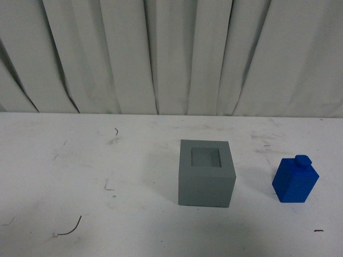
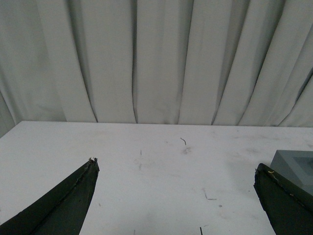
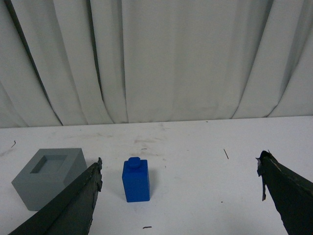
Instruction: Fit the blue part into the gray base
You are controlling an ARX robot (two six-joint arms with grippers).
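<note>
Front view: white worktop carrying both task pieces, not yet joined.
Wrist views show left tool and right tool each spread wide, gripping nothing; gray base stands near centre, recess upward; blue part stands upright at its 3 o'clock, apart, stud on top.

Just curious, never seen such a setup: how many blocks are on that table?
2. The gray base sits near the middle of the table, its recess empty. The blue part stands upright to its right, apart from it. None seems hidden.
</note>
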